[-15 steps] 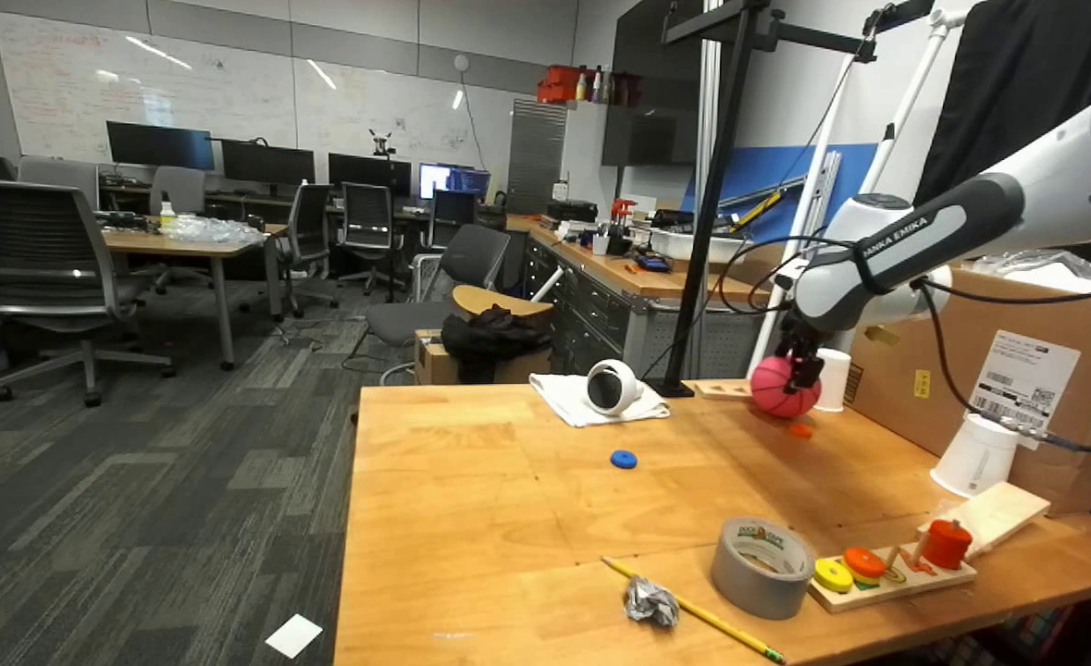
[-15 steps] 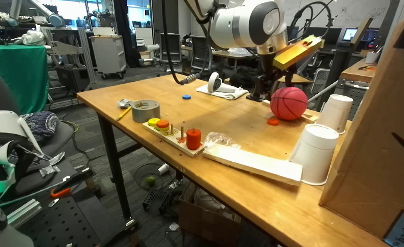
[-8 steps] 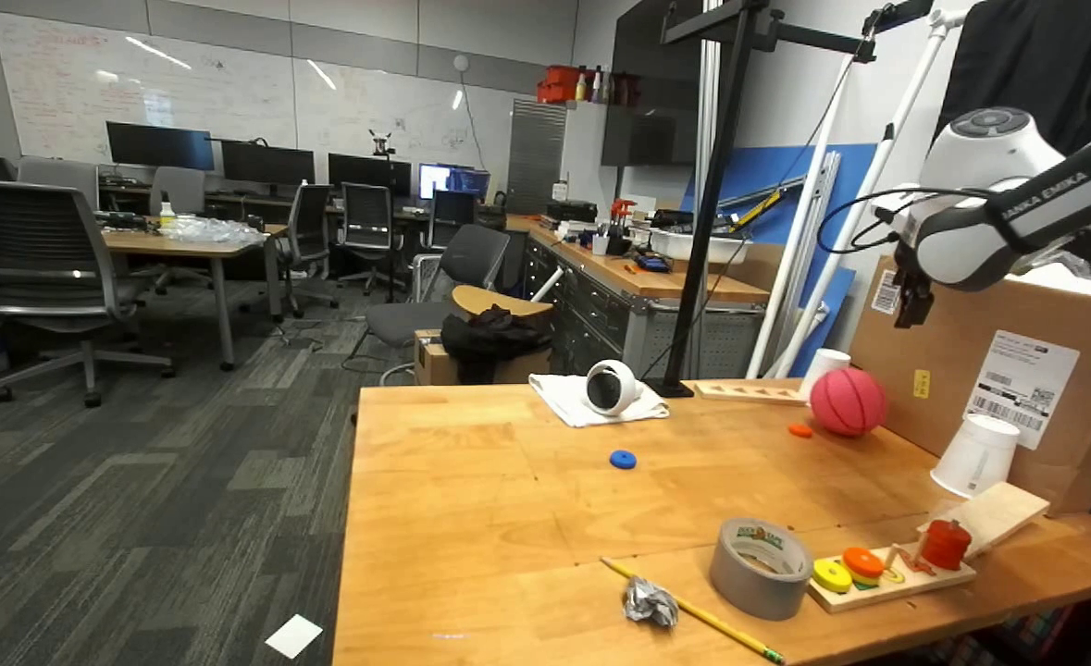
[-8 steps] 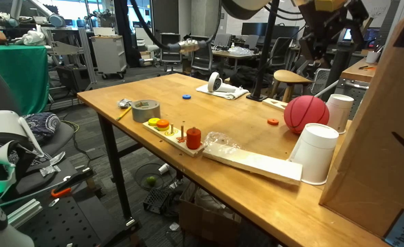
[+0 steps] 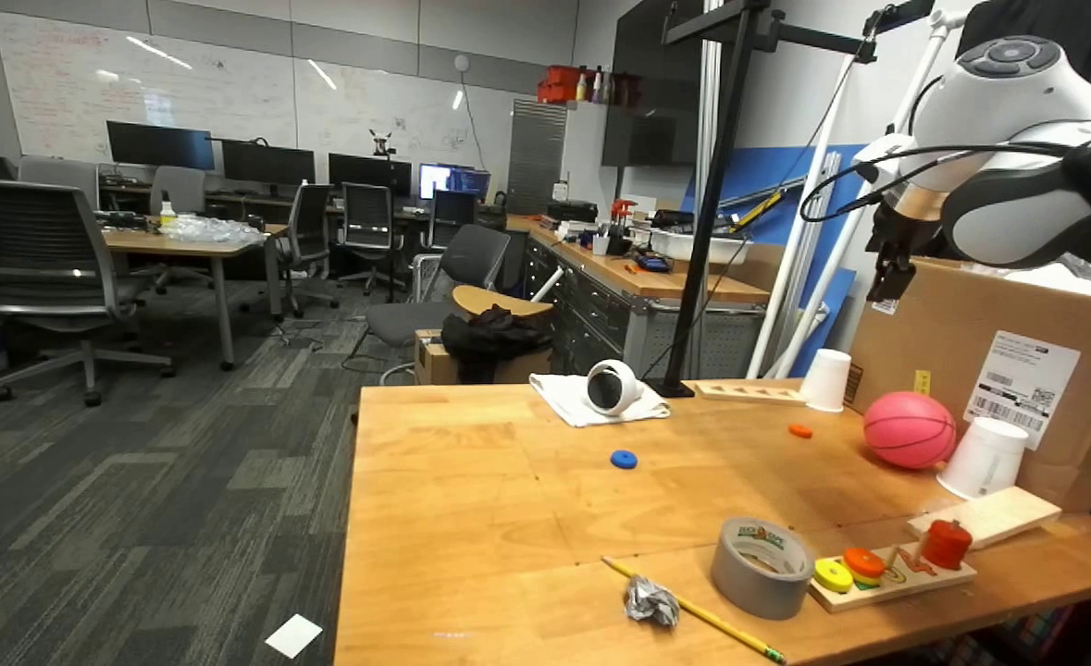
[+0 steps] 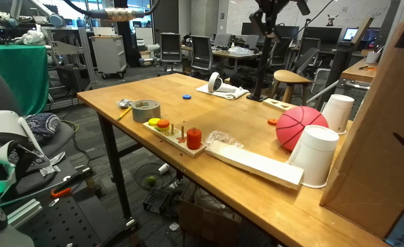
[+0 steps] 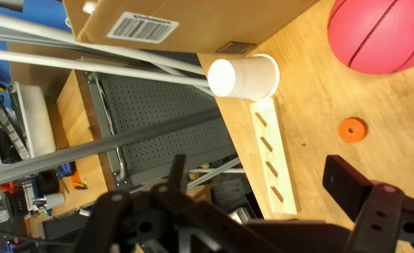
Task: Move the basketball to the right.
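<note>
Jaws spread wide and gripping nothing, the gripper (image 7: 256,172) hangs above the table (image 5: 471,518), likely parted that far to clear something as broad as the basketball (image 5: 910,430), which lies on that table just beside an upturned white cup (image 5: 982,460); whether the two touch, I cannot tell from here. Cup and cardboard box (image 5: 952,356) may serve as a backstop. The ball's matte pinkish-red skin carries thin dark seams

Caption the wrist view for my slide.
Open black gripper; pinkish-red round basketball, partly cropped, and orange holed disc on the wooden table.
</note>
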Action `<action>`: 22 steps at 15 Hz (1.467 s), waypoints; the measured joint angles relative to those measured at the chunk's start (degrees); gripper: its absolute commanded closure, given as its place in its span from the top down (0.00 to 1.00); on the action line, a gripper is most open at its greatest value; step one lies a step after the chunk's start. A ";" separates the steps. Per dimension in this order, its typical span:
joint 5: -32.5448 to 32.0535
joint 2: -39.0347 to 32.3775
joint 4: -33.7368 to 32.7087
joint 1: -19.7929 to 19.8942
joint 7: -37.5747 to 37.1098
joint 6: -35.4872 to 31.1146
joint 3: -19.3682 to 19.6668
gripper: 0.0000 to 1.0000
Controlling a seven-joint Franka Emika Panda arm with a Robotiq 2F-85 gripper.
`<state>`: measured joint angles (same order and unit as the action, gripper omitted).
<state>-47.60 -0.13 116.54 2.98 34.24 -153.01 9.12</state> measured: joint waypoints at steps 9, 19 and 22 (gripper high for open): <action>11.08 5.51 13.37 -0.72 6.72 6.32 -3.70 1.00; 21.97 -0.45 13.91 -1.25 7.90 13.32 -5.04 1.00; 21.97 -3.96 11.19 -0.72 5.76 14.37 -5.00 1.00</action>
<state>-25.64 -4.09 127.73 2.26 40.00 -138.65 4.12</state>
